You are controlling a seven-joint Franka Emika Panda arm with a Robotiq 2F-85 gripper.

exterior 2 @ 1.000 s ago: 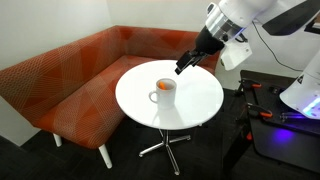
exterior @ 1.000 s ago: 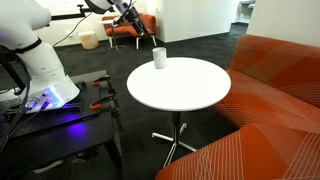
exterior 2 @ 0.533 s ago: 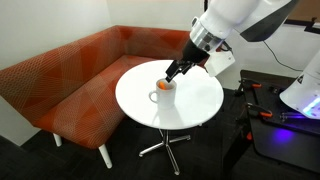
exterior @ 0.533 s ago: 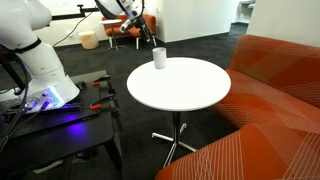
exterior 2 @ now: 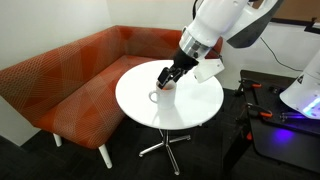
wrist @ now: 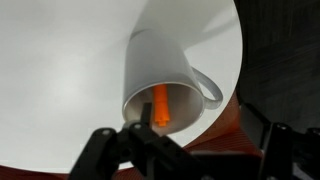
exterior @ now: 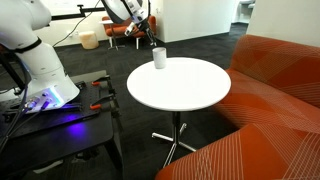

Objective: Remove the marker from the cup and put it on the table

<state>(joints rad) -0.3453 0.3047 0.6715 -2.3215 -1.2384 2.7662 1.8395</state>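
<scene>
The white cup (exterior: 159,57) stands near the edge of the round white table (exterior: 180,95); in an exterior view (exterior 2: 156,97) the gripper partly hides it. In the wrist view the cup (wrist: 160,70) has a handle, and the orange marker (wrist: 160,104) stands inside it. My gripper (exterior 2: 166,78) hangs just above the cup, open, with its fingers spread. It holds nothing. In an exterior view the gripper (exterior: 144,39) shows just behind the cup.
An orange sofa (exterior 2: 70,75) curves round the far side of the table (exterior 2: 190,105) and also shows in an exterior view (exterior: 270,90). The dark low robot stand (exterior: 60,120) with the white robot base sits beside the table. The table pedestal has a star base (exterior: 175,140).
The arm has moved a little across and lowered the gripper to just above the cup. The cup and marker have not moved.
</scene>
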